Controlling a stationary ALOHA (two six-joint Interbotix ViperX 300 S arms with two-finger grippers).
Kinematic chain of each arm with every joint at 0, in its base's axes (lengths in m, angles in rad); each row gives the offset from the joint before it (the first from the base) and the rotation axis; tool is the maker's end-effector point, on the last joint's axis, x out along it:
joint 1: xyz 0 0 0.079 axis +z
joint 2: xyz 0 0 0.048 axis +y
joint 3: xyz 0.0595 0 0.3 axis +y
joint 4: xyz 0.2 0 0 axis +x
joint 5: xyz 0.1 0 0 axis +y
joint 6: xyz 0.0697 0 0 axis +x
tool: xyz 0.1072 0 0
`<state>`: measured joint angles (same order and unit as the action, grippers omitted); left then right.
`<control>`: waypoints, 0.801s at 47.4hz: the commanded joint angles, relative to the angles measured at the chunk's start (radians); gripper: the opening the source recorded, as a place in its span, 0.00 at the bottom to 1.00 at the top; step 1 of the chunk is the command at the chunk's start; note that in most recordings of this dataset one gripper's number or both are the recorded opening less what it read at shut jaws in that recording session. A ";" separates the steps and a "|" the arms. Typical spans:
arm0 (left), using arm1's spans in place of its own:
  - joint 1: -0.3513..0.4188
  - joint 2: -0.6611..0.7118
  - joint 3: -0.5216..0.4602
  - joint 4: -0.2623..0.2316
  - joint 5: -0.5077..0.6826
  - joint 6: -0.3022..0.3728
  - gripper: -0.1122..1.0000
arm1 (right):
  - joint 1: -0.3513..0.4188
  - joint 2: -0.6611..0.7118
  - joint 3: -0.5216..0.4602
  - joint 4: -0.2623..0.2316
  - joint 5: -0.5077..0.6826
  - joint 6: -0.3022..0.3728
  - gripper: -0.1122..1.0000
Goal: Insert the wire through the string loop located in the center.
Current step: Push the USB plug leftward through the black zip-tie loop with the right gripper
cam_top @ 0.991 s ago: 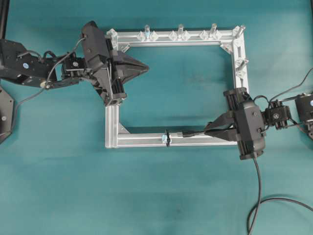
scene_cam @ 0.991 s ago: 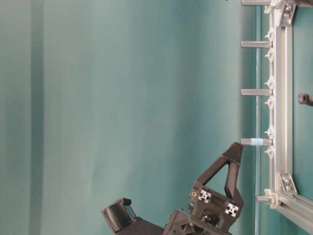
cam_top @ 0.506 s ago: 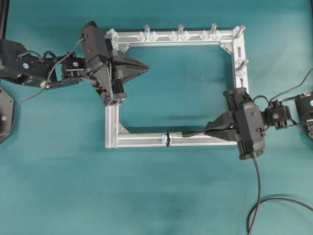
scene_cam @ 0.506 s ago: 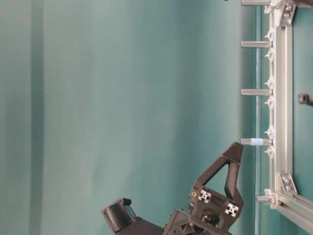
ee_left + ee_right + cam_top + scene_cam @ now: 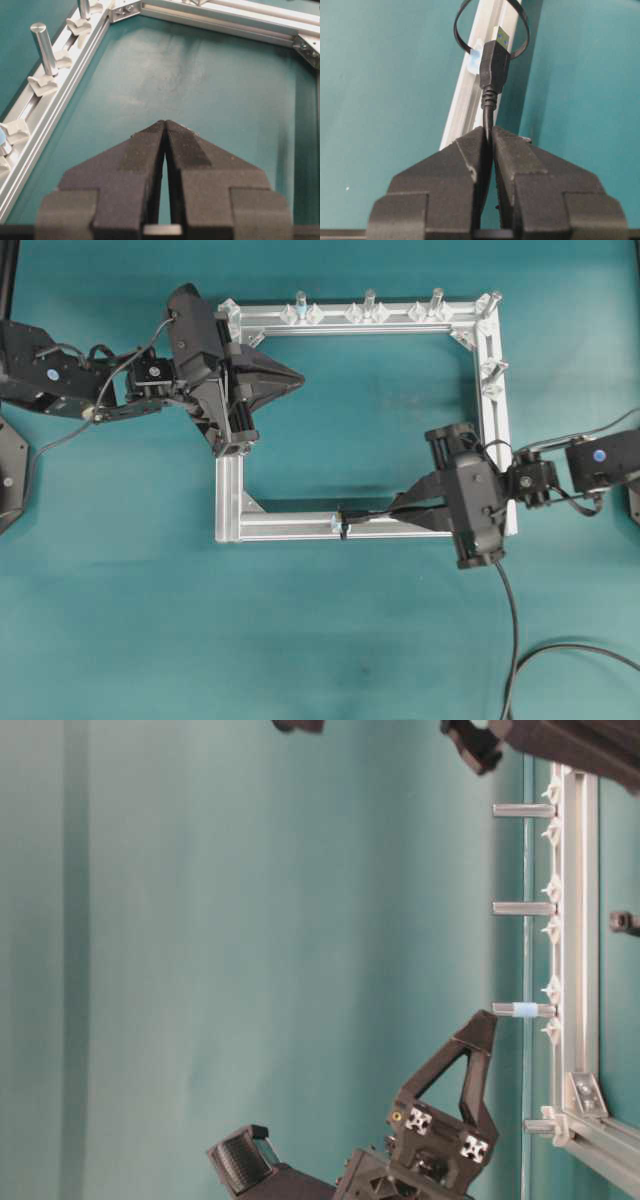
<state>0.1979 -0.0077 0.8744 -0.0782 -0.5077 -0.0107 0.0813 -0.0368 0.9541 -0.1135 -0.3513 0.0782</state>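
My right gripper (image 5: pixel 489 131) is shut on the wire (image 5: pixel 495 62), pinching the thin black cable just behind the plug. The plug's metallic tip points into the string loop (image 5: pixel 456 35) and sits at its opening, framed by the ring. The loop stands up from the silver front bar (image 5: pixel 470 90) beside a pale blue mark (image 5: pixel 472 62). From overhead, the right gripper (image 5: pixel 395 510) lies over the front bar (image 5: pixel 290 527) and the plug reaches the loop (image 5: pixel 342 523). My left gripper (image 5: pixel 165 122) is shut on nothing and hovers inside the frame's upper left (image 5: pixel 300 380).
Upright silver posts (image 5: pixel 369 302) line the back bar, and more stand on the right bar (image 5: pixel 493 367). The wire's slack (image 5: pixel 512 620) trails from the right gripper to the table's lower right. The left arm's body (image 5: pixel 60 380) covers the frame's left side.
My right gripper has moved left along the front bar with the wire, bringing the plug tip up to the string loop. The left arm has not moved.
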 commanded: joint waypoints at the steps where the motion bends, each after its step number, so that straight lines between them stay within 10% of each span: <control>1: -0.005 -0.025 -0.009 0.003 -0.005 -0.008 0.10 | -0.005 0.008 -0.040 0.002 -0.008 0.002 0.16; 38: -0.005 -0.025 -0.009 0.005 -0.006 -0.008 0.10 | -0.020 0.074 -0.135 0.002 -0.026 0.002 0.16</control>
<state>0.1963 -0.0092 0.8744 -0.0782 -0.5077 -0.0107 0.0644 0.0460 0.8422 -0.1120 -0.3666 0.0782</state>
